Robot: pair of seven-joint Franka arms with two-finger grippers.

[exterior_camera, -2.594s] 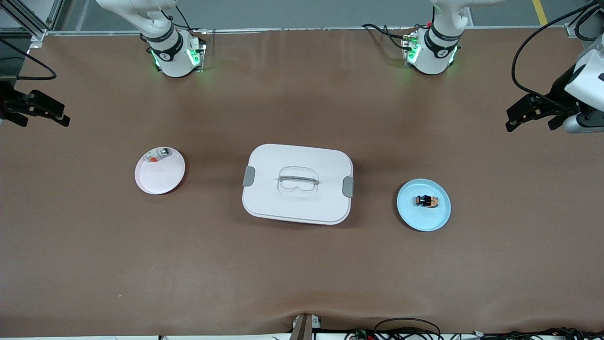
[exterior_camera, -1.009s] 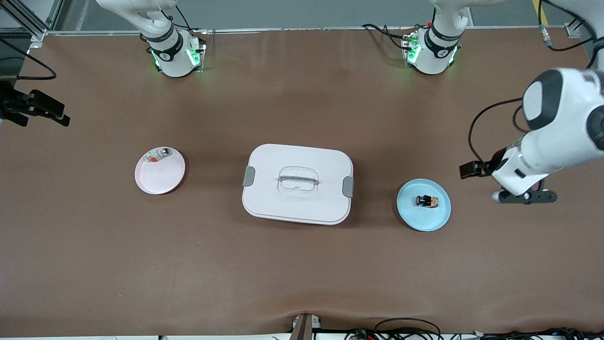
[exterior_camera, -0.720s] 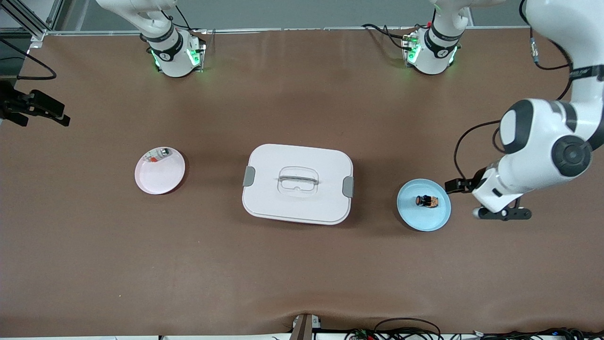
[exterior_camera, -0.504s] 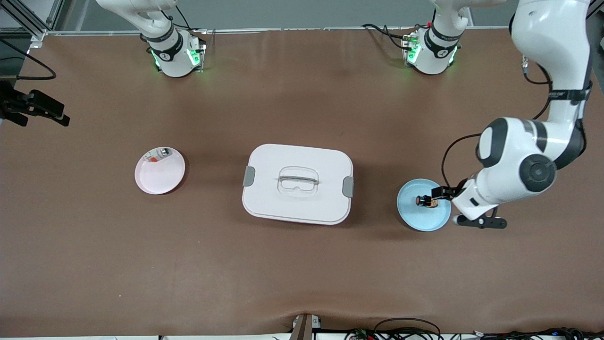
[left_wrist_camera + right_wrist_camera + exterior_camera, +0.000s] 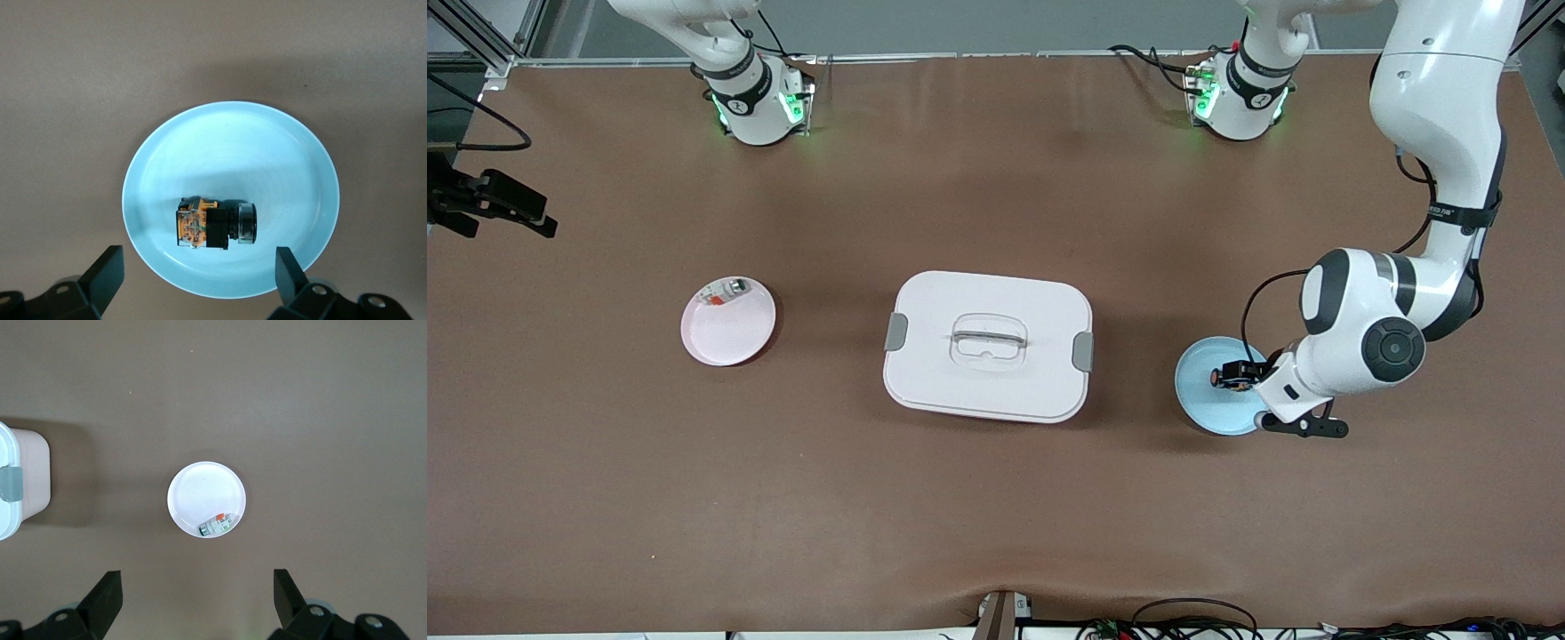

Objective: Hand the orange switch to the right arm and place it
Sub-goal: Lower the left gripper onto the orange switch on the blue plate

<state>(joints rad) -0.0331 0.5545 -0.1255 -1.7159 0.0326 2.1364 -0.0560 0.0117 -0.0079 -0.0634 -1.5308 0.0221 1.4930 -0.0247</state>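
Tiny black cylindrical orange switch (image 5: 215,225) with an orange band, lying on its side near the middle of the round pale-blue plate (image 5: 293,143), toward the left arm's end of the brown desk (image 5: 996,516). Not yet gripped. Left hand (image 5: 198,283) over that plate, fingers spread wide apart with the switch between their lines, nothing held.

Step in hand, by judgement: the approach for the first pick, before any handover. Next move calls for a straight descent until the fingers straddle the switch body, then a close along its length, end to end; a round body on a smooth dish likely to roll if nudged by one finger first. Shallow raised rim all round the plate, so fingertips best kept inside it.

Open desk on every side of the blue plate. White rectangular lidded box (image 5: 988,346) with grey clips beside it at mid-desk, well apart. Free air above the box for a handover.

Right hand (image 5: 193,607) waiting high over the right arm's end of the desk, fingers apart and empty, above the round white plate (image 5: 200,490) carrying a small whitish-silver part (image 5: 216,524) with a red-orange patch at its rim.
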